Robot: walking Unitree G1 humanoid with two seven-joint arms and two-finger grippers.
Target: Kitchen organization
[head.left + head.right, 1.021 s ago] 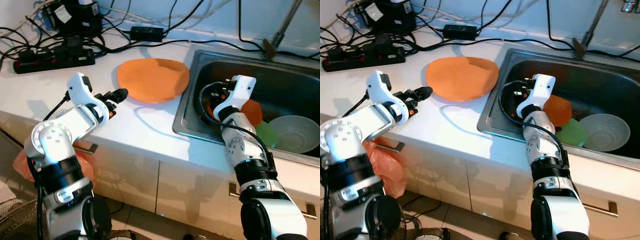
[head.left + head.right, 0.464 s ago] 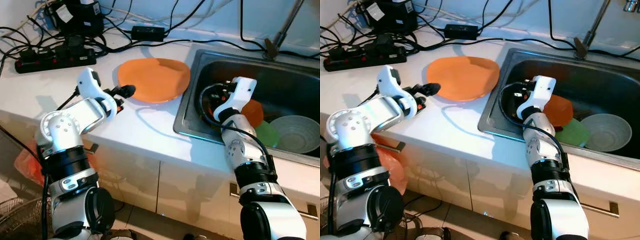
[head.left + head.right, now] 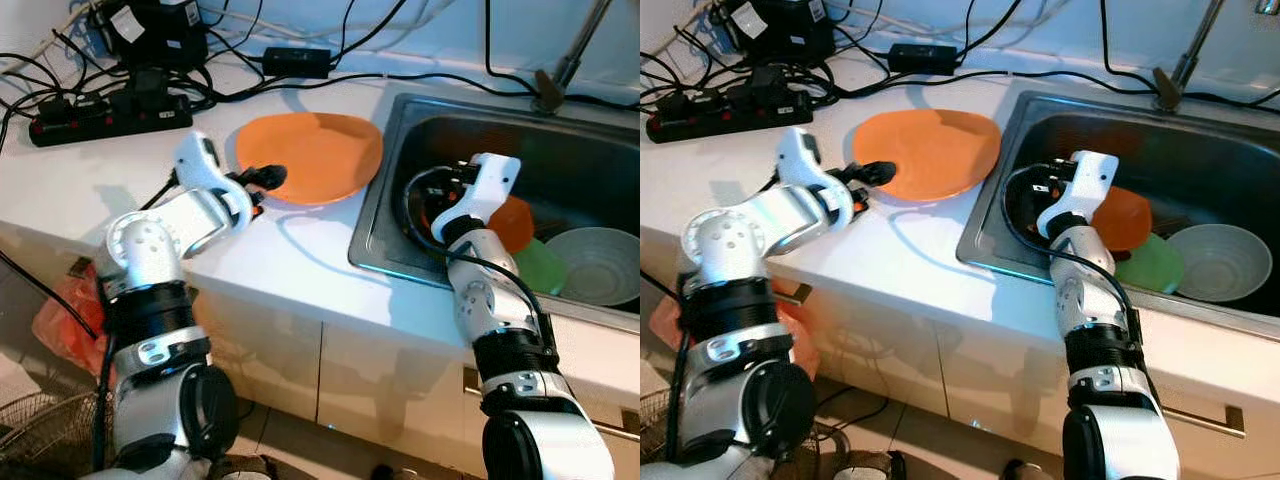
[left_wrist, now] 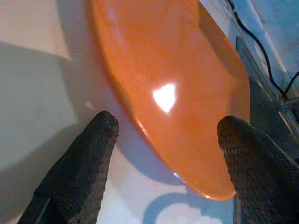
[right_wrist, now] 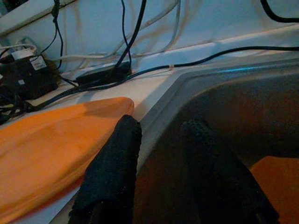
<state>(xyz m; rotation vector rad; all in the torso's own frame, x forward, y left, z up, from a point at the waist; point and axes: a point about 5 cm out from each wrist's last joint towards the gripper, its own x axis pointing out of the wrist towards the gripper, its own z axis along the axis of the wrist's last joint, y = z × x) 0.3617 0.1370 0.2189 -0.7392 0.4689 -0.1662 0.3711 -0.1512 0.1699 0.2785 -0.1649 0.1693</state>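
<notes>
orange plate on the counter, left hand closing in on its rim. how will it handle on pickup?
The orange plate looks rigid, holding its shallow shape. Its glossy glare suggests a slick rim, so the left hand, fingers open astride the edge, may slip. Probably light plastic, and likely to slide on the smooth counter if nudged.

Left end effector (image 3: 268, 179) at the orange plate's (image 3: 318, 156) near rim, beside the sink (image 3: 372, 232)

white countertop (image 3: 300, 250) | orange plate (image 3: 310, 155) at centre, just beside sink (image 3: 375, 225) at 3 o'clock | power strip (image 3: 105, 115), black adapter (image 3: 295, 62), cables (image 3: 230, 85) at 11–12 o'clock
</notes>
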